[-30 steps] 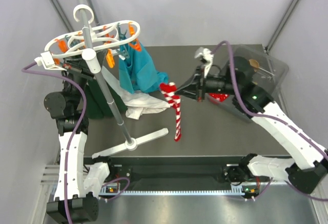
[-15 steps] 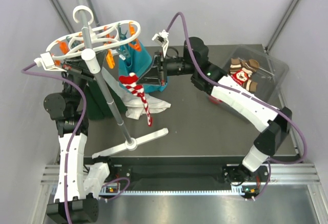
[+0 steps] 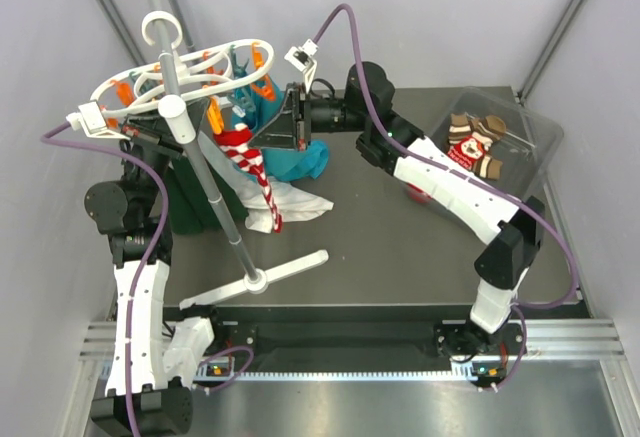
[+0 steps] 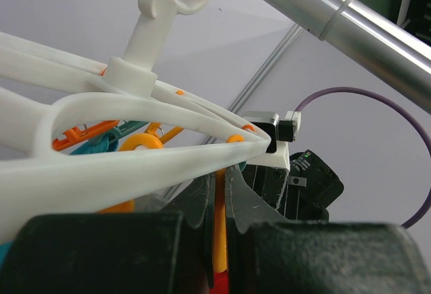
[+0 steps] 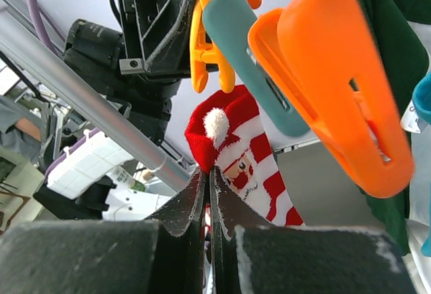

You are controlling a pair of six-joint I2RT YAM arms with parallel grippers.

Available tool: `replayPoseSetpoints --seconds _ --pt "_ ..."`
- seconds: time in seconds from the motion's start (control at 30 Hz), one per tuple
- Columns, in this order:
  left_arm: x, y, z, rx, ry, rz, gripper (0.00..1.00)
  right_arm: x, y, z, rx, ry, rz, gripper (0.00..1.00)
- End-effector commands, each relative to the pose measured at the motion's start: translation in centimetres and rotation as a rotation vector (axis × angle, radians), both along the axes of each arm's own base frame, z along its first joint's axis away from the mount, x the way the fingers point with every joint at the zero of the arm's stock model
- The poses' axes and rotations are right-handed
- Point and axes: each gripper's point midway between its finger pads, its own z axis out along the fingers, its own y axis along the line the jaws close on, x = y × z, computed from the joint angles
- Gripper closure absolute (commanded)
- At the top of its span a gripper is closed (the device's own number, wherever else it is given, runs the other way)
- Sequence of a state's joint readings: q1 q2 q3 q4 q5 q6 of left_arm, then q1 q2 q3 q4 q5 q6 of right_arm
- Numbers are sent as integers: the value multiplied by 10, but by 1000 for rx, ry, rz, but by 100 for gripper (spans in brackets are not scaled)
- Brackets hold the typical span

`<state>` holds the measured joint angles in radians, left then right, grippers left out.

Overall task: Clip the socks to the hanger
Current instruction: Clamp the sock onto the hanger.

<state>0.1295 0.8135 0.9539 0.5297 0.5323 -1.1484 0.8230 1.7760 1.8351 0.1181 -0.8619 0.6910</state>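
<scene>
The white ring hanger (image 3: 170, 77) with orange clips sits atop the grey pole (image 3: 215, 192) at the far left. My right gripper (image 3: 278, 129) is shut on the cuff of a red-and-white striped Santa sock (image 3: 250, 162), which hangs just under the hanger's right side. In the right wrist view the sock (image 5: 242, 146) rises from my shut gripper (image 5: 209, 179), below a yellow-orange clip (image 5: 205, 45) and a big orange clip (image 5: 337, 85). My left gripper (image 4: 220, 200) is shut on an orange clip (image 4: 219, 233) under the hanger's rim (image 4: 135, 166).
A clear bin (image 3: 530, 127) at the far right holds more socks (image 3: 475, 142). A teal garment (image 3: 290, 137) and a dark green garment (image 3: 190, 197) hang from the hanger. A white cloth (image 3: 290, 205) hangs from the hanger. The stand's white foot (image 3: 262, 279) lies near the front.
My right arm has swung left and up, carrying the striped sock from mid-table to just below the hanger's clips. The left arm has stayed at the hanger.
</scene>
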Motion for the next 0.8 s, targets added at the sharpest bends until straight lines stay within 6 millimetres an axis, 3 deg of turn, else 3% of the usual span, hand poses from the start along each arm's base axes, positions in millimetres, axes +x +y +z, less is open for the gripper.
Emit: replayPoseSetpoints --seconds 0.0,0.67,0.77 --pt "-12 -6 11 34 -40 -11 100 -11 1 38 95 -59 20 100" --pt "-15 -9 8 60 -44 -22 100 2 14 50 135 -55 9 100" --pt "-14 -9 5 60 -35 -25 86 1 13 56 150 -51 14 100"
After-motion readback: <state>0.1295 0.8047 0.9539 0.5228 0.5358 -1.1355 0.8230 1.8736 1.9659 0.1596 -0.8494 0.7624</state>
